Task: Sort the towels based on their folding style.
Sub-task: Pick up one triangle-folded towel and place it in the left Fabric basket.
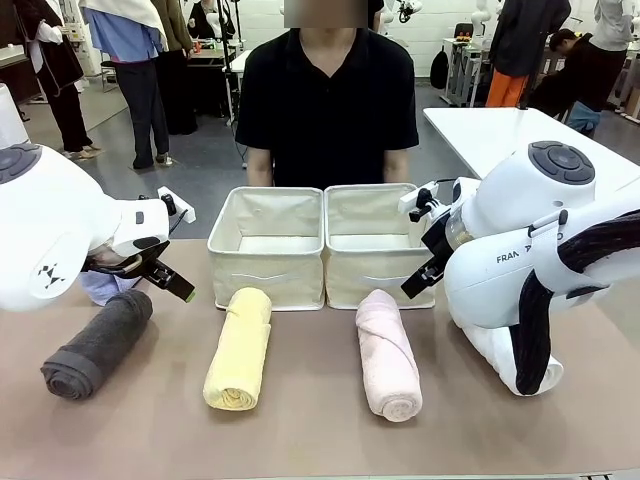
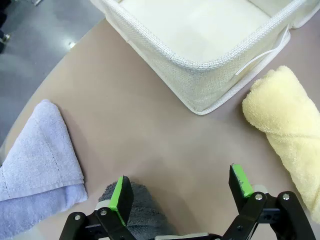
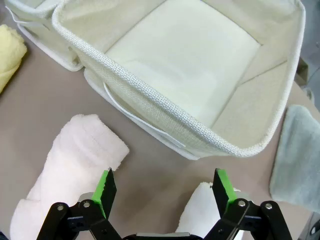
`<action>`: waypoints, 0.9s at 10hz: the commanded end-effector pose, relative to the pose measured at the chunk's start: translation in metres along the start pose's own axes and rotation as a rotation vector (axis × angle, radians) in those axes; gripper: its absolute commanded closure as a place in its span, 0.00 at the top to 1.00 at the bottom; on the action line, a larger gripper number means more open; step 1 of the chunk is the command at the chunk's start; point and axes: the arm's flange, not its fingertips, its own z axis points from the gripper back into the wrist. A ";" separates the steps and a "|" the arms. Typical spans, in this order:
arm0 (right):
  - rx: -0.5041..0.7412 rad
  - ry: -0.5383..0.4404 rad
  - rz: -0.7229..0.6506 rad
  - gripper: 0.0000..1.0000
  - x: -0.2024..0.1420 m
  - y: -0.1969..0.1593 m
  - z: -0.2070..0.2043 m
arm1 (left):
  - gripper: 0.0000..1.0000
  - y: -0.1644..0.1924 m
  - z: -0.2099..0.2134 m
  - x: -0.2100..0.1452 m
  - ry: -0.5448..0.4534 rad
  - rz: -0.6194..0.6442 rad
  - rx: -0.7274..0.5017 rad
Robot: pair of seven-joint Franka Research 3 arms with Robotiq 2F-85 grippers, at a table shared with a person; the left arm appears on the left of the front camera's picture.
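While both arms hang low over the tan table [image 1: 320, 440], the front view has the left gripper [image 1: 165, 275] spread wide and empty just above the far end of the dark grey rolled terry towel [image 1: 98, 345]. The right gripper [image 1: 425, 255], likewise parted and empty, sits beside the right beige fabric bin [image 1: 370, 245], the pink rolled towel [image 1: 388, 355] nearer the camera than it.

From the left wrist, the grey roll lies under one green pad [image 2: 120, 192], the light blue cone-folded towel [image 2: 35, 170] out to that side, and the yellow rolled towel [image 2: 290, 130] beyond the other pad.

From the right wrist, the pink roll lies under one finger, the white rolled towel [image 3: 200, 210] between the fingers, and the grey-green folded towel [image 3: 297, 160] farther out.
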 end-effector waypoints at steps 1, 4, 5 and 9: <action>0.000 0.000 0.000 1.00 0.000 0.000 0.000 | 1.00 0.000 0.000 0.000 0.000 -0.001 0.000; -0.037 -0.071 0.025 1.00 0.019 -0.001 0.081 | 1.00 0.003 0.067 0.035 -0.043 -0.085 0.027; -0.051 -0.059 0.013 1.00 0.034 -0.004 0.119 | 1.00 0.004 0.098 0.054 0.024 -0.137 0.014; -0.136 -0.125 -0.001 1.00 0.057 0.012 0.248 | 1.00 -0.001 0.210 0.087 -0.015 -0.165 0.106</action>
